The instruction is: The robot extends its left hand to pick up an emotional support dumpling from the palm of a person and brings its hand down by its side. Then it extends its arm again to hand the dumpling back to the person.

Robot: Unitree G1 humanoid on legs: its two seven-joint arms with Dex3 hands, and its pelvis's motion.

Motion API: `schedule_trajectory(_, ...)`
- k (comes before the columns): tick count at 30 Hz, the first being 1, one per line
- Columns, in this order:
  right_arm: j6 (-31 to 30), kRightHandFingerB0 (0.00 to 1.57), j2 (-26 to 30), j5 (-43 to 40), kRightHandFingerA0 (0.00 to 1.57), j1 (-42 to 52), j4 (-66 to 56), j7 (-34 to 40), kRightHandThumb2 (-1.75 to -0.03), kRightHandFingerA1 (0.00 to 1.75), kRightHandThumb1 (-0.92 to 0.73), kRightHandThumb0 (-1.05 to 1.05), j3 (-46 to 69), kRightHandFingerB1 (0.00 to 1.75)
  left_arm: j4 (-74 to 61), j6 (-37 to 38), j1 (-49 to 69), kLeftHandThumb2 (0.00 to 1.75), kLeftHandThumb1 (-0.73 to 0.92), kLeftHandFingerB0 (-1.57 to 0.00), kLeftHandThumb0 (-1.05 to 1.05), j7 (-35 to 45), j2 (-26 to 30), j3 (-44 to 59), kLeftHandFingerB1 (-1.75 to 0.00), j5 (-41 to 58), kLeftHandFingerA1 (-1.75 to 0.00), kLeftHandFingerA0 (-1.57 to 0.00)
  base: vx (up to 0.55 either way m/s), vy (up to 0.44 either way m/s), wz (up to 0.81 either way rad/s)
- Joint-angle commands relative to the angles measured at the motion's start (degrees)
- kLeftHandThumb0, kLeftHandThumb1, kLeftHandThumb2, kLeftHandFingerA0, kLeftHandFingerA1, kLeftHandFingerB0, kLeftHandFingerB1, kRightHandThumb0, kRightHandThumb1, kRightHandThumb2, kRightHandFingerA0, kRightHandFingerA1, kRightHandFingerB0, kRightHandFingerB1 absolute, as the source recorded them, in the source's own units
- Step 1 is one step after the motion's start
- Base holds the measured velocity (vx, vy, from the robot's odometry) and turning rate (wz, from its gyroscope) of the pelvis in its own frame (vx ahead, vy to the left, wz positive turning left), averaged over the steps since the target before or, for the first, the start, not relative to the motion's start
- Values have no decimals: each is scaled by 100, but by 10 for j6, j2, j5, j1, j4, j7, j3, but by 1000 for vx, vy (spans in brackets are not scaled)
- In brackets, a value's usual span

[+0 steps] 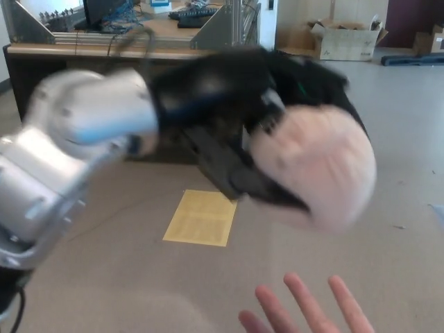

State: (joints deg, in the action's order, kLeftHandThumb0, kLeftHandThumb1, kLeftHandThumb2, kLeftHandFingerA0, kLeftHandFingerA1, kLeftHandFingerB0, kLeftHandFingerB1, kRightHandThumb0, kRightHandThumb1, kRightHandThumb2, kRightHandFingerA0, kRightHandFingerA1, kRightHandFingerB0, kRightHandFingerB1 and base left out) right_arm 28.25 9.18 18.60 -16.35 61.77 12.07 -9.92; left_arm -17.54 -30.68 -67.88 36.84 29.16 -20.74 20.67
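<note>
Behind the robot's arm stands the big dark wooden desk with a pale top [41, 52], well back from the action, and beneath everything spreads the wide grey-beige floor [388, 180], with a flat yellow sheet of paper [201, 217] lying below the hand. The robot's silver-and-black left arm [76, 139] reaches across, and its black left hand [236, 132] is wrapped around the soft, pale pink plush dumpling [316, 166], which bulges out on the far side of the fingers, blurred by motion. Just below and slightly ahead of it, the person's open palm [312, 312] waits, fingers spread, at the bottom edge. This looks like the hand-back stage: the next move calls for lowering the dumpling onto that palm and loosening the hold. There is ample free room around the hand; nothing crowds the path downward. The right hand is out of sight.
</note>
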Motion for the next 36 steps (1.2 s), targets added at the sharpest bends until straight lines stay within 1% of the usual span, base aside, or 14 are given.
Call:
schedule_trajectory(1, 2, 67, 12, 1, 78, 0, -1, 7, -59, 54, -63, -26, 3, 48, -20, -39, -2, 77, 70, -88, -13, 23, -18, -49, -97, -40, -136, -92, 0, 0, 0)
schedule_trajectory(13, -1, 68, 10, -3, 82, -14, 4, 0, -59, 60, -64, -28, 11, 49, -43, -58, 29, 82, 69, -86, -14, 51, -25, -94, -101, -68, -141, -97, 0, 0, 0)
schedule_trajectory(14, 4, 68, 5, -4, 80, -16, 6, 1, -59, 58, -63, -26, 11, 49, -40, -36, 53, 71, 72, -90, -18, 53, -28, -104, -71, -74, -126, -104, 0, 0, 0)
schedule_trajectory(15, 5, 67, 4, -5, 81, -16, 7, 0, -59, 60, -64, -27, 11, 50, -38, -33, 56, 62, 74, -90, -21, 55, -29, -106, -54, -76, -117, -106, 0, 0, 0)
schedule_trajectory(18, 5, 67, 4, -7, 81, -17, 8, -1, -59, 60, -64, -27, 12, 50, -37, -32, 58, 62, 74, -90, -21, 61, -33, -105, -54, -83, -117, -106, 0, 0, 0)
schedule_trajectory(19, 9, 69, 5, -6, 81, -17, 6, 0, -59, 59, -64, -28, 12, 49, -35, -24, 47, 88, 29, -6, -31, 72, -27, -114, -50, -96, -51, -6, 0, 0, 0)
schedule_trajectory(21, 13, 69, 6, -6, 81, -17, 4, 2, -59, 59, -64, -28, 13, 49, -33, -11, 30, 88, 29, -6, -31, 89, -18, -127, -50, -116, -51, -6, 0, 0, 0)
schedule_trajectory(22, 9, 69, 6, -5, 76, -19, 4, 3, -59, 54, -63, -28, 13, 48, -29, -9, 26, 84, 42, -1, -75, 98, -17, -128, -14, -114, -9, 0, 0, 0, 0)
schedule_trajectory(23, 2, 69, 5, -3, 76, -22, 6, 5, -59, 54, -63, -28, 13, 48, -24, -7, 20, 84, 42, -1, -75, 112, -16, -128, -14, -110, -9, 0, 0, 0, 0)
schedule_trajectory(24, 0, 68, 7, 1, 77, -25, 8, 5, -58, 53, -64, -27, 10, 47, -23, -11, 16, 87, 46, 0, -82, 117, -14, -129, -1, -111, 0, 0, 0, 0, 0)
schedule_trajectory(27, 0, 68, 7, 2, 77, -26, 9, 5, -58, 53, -64, -27, 9, 47, -21, -10, 16, 87, 46, 0, -82, 123, -16, -127, -1, -116, 0, 0, 0, 0, 0)
schedule_trajectory(28, -21, 63, 2, -13, 76, -20, -8, -13, -60, 58, -66, -27, 18, 46, -26, -24, 4, 66, 49, 0, -101, 135, -9, -133, -2, -121, 0, 0, 0, 0, 0)
schedule_trajectory(33, -14, 64, 1, -15, 72, -26, 7, -17, -58, 53, -67, -28, 21, 46, -28, -21, 4, 57, 54, 0, -100, 144, -6, -131, 0, -138, 0, 0, 0, 0, 0)
schedule_trajectory(36, 0, 67, 1, -13, 77, -28, 12, -8, -59, 58, -66, -26, 20, 48, -26, -20, 2, 58, 54, 0, -98, 151, -3, -127, 0, -147, 0, 0, 0, 0, 0)
